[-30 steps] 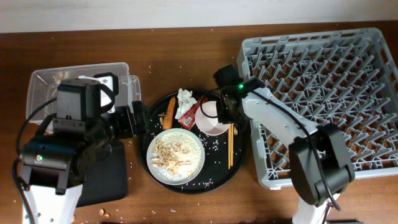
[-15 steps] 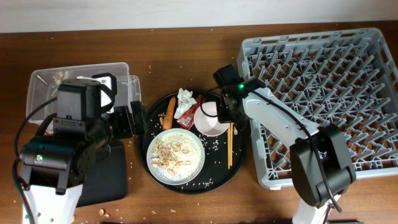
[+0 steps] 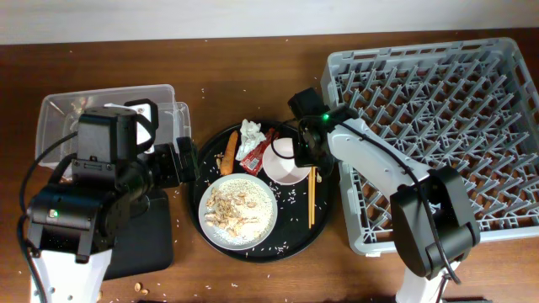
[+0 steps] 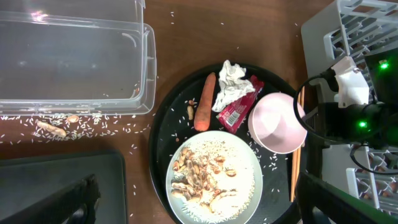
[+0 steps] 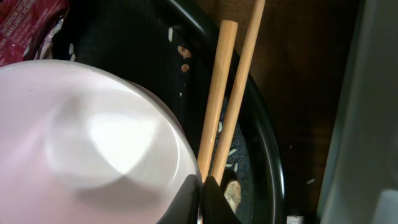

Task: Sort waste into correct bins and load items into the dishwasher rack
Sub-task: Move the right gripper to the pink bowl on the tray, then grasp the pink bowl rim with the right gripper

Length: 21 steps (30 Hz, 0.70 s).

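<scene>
R gripper jaws appear pinched on white-pink bowl rim, its 3 o'clock edge. Bowl sits at 1 o'clock on round black tray. Risk: thin edge grip, so bowl may tilt or slip on lift. Chopsticks just beside rim could get dragged. L gripper jaws spread, empty, at tray's 9 o'clock.

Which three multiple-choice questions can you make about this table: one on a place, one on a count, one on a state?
1. Where do the peanut shells lie? A on the plate; B inside the bowl; C in the rack.
2. How many chopsticks are there? A one; B two; C four.
3. What does the rack hold? A nothing; B the bowl; C the plate.
Answers: 1 A, shells heap on the plate. 2 B, a pair lies beside the bowl. 3 A, only bare pegs show.
</scene>
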{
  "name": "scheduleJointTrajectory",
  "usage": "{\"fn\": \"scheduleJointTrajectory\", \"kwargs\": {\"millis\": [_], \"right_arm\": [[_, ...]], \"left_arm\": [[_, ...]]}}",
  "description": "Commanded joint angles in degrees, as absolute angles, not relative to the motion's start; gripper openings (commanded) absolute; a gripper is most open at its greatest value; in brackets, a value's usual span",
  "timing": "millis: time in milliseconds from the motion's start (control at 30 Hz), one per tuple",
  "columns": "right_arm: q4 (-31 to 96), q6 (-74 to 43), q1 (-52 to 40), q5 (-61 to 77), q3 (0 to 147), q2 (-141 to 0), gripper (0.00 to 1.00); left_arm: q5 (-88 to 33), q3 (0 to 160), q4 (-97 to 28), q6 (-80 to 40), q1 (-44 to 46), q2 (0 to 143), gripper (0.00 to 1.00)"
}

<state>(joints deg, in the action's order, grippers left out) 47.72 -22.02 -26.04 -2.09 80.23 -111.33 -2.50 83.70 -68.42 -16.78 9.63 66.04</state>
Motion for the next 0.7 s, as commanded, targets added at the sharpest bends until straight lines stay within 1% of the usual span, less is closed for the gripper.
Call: {"fn": "scheduleJointTrajectory", "kwargs": {"millis": [0,100,200,300,433,500,567,667], "right_arm": [[47.7,-21.96,-26.2,-2.31,79.77,-111.83,0.04],[48.21,-21.96,-26.2,-5.48,80.07,-109.38,0.04],[50.92,-21.91,-26.2,-8.6,82.35,-103.72,0.04],[51.81,-21.5,-26.22,-15.62,84.77,-95.44,0.04],[51.64,-21.47,-26.2,-34.13,85.49,-84.18,0.04],[51.99,-21.21,-26.2,-40.23,85.47,-80.86,0.04],[52.12,-19.05,-26.2,-39.0,85.47,-79.57,0.04],[52.9,-16.34,-26.22,-23.4,85.3,-80.36,0.04]], "left_arm": [[-1.65,84.12,-68.71,-17.32,9.67,65.65,0.99],[-1.65,84.12,-68.69,-17.32,9.67,65.65,0.99],[-1.65,84.12,-68.69,-17.32,9.67,65.65,0.99],[-1.67,84.12,-68.82,-17.32,9.67,65.65,0.99],[-1.67,84.12,-68.9,-17.32,9.67,65.65,0.99],[-1.67,84.12,-68.88,-17.32,9.67,65.65,0.99],[-1.67,84.12,-68.9,-17.32,9.69,65.65,0.99],[-1.67,84.12,-68.9,-17.32,9.67,65.65,0.99]]}}
